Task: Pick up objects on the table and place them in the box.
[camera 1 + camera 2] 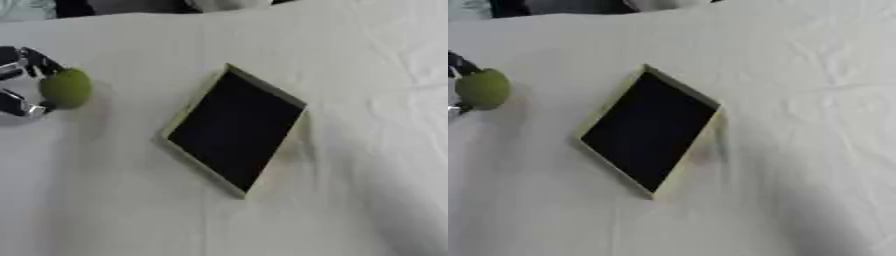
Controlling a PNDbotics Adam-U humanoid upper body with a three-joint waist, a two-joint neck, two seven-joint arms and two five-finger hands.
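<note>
The left hand (19,82) shows at the left edge of the table (350,60), its fingers curled round a small round green object (66,88) that looks like a fruit or ball; what it is exactly cannot be told. The fingers close on it from above and below, so the hand is grasping it rather than merely touching it. Whether the object is lifted off the white cloth or rests on it is not clear from either view, though a soft shadow lies to its right.

The box (191,111), a shallow rectangular tray with pale yellowish walls and a dark inside, sits askew near the middle of the table, well apart from the hand. Its interior looks uniformly dark and nothing can be made out inside it.

The right hand does not show in either view.

Judging from this, the task is at an early stage: one object is in hand but not yet in the box. What remains for this piece is to carry it rightward over the near wall and release it inside. No other loose objects show on the cloth, so this may be the only one left, though the view does not cover the whole table.
</note>
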